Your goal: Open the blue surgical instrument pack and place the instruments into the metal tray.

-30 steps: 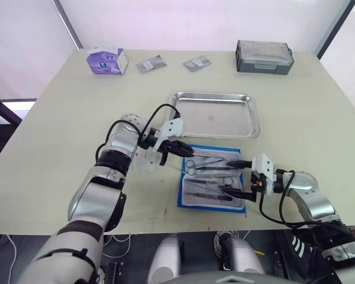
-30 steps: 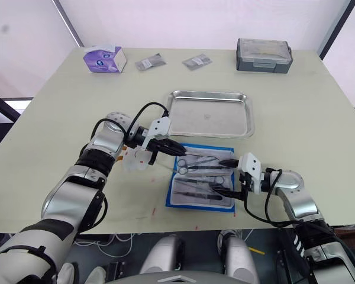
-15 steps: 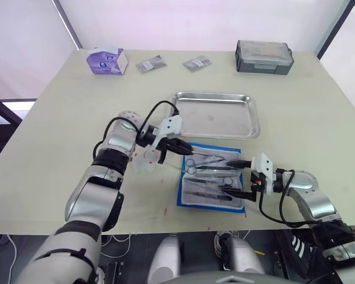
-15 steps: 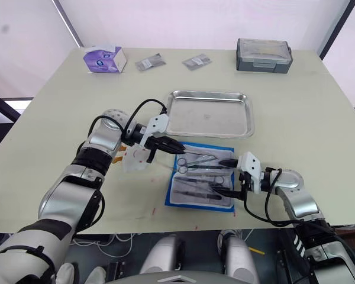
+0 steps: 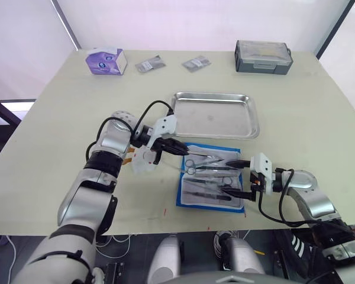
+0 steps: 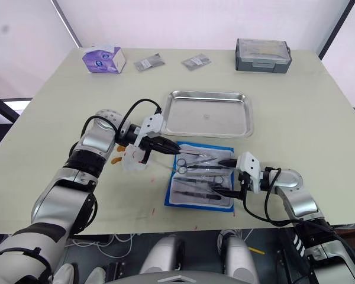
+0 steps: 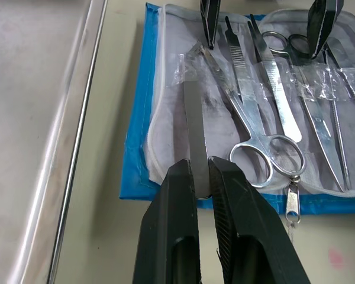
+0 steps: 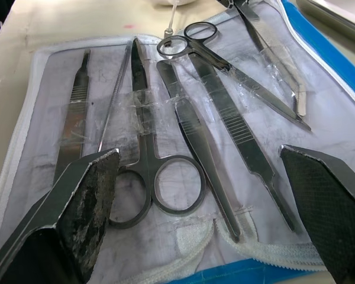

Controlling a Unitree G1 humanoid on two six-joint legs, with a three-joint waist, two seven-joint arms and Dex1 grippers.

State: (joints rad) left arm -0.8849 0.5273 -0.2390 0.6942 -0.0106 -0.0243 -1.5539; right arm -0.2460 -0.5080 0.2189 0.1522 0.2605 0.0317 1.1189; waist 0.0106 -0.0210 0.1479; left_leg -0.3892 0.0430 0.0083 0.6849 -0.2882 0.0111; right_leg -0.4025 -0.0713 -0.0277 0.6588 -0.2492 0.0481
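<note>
The blue surgical instrument pack (image 5: 211, 177) lies opened flat on the surface (image 5: 71, 124), near its front edge. Its grey-white lining faces up, and the instruments (image 8: 183, 127) lie on it side by side: ring-handled scissors, tweezer-like pieces and straight handles, some under clear film strips. The metal tray (image 5: 216, 114) sits just beyond the pack at 12 o'clock from it, apart from it, with nothing in it.

The left claw (image 5: 185, 150) reaches in from 9 o'clock over the pack's far left corner. In the left wrist view its fingers (image 7: 177, 236) are pinched narrow on the end of one flat straight instrument (image 7: 193, 130), whose other end points away across the lining, beside a pair of scissors (image 7: 248, 127).

The right claw (image 5: 238, 176) is at the pack's right edge, at 3 o'clock, spread wide. One finger sits over the far right part of the pack and the other over the near right part. In the right wrist view both pads (image 8: 89, 195) flank the instruments and hold nothing.

Across the far edge of the surface, from 10 to 1 o'clock, are a purple tissue box (image 5: 107, 61), two small grey packets (image 5: 150, 64) and a dark grey lidded box (image 5: 264, 57).
</note>
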